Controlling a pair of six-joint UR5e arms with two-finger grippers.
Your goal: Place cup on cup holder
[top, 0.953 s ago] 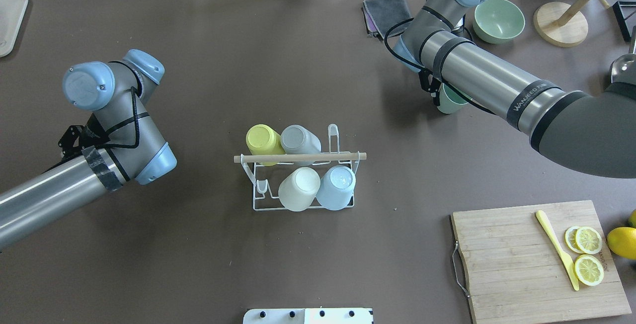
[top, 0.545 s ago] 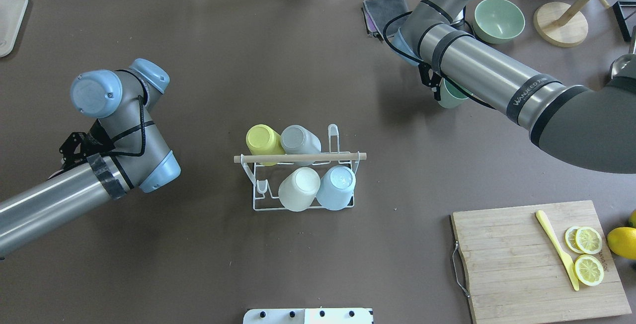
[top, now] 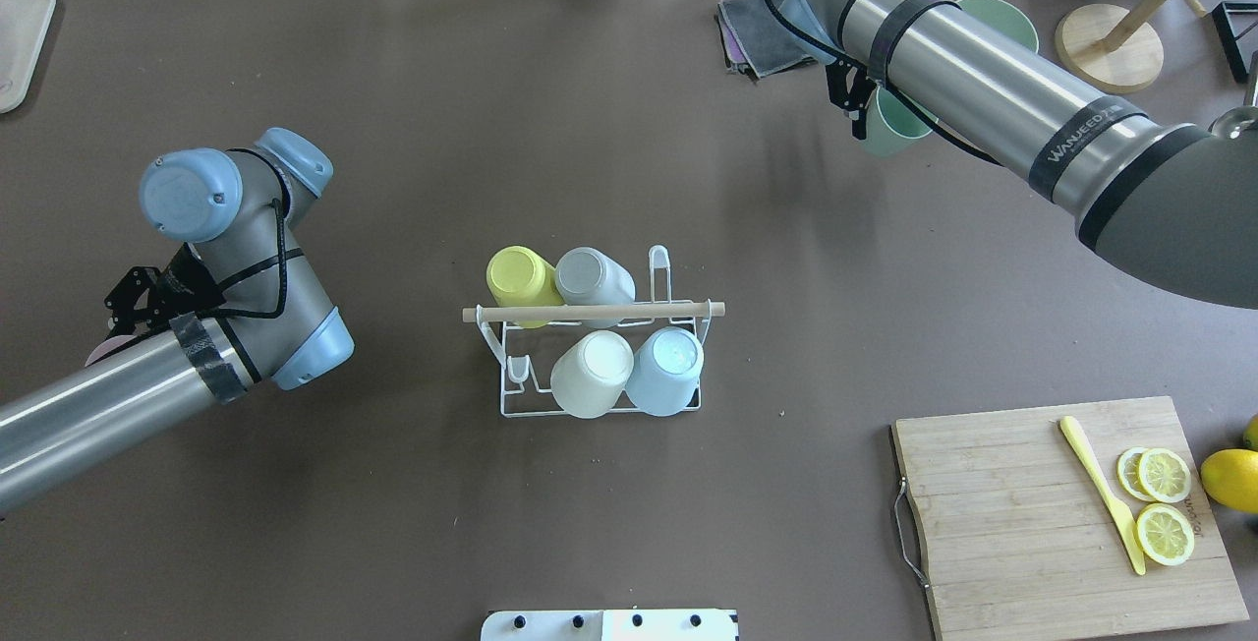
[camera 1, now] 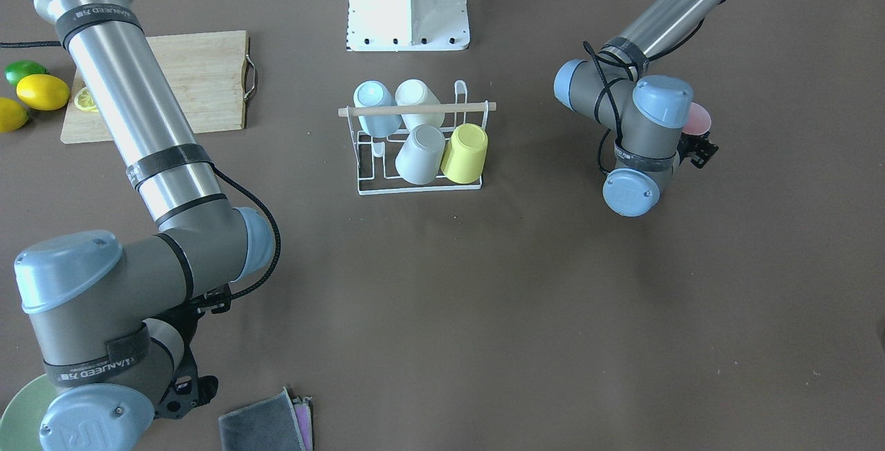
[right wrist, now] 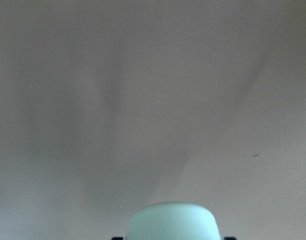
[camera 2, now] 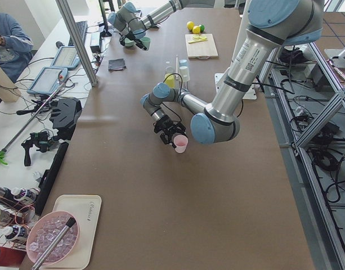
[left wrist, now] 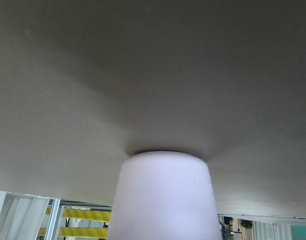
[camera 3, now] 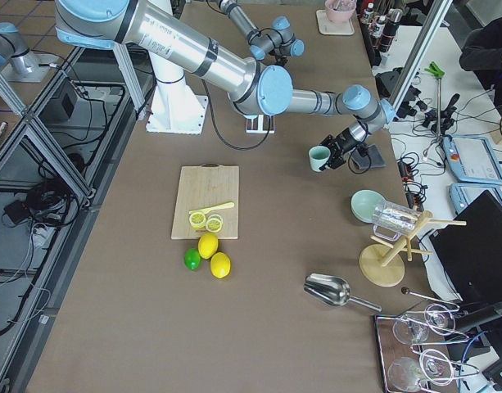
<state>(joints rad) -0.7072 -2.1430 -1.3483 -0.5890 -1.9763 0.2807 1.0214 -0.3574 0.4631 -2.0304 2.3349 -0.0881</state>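
A brown table (top: 629, 130) fills the overhead view; only the side views show the cluttered benches beyond it and a seated person (camera 2: 9, 39). The right arm (top: 993, 90) reaches from the right edge to the top centre, covering much of a green bowl (camera 3: 368, 205) that the right-side view shows whole. The left arm (top: 98, 395) folds at the left edge. At centre stands the cup holder (top: 595, 311), with a yellow cup (top: 518, 277), grey cup (top: 590, 277), cream cup (top: 593, 374) and pale blue cup (top: 668, 366) tipped over its prongs. The right gripper (top: 867, 112) clamps a mint cup (top: 896, 125), well apart from the holder. The left gripper (camera 2: 176, 139) is starting to close around a pink cup (camera 1: 695, 119) that is nearly hidden overhead.
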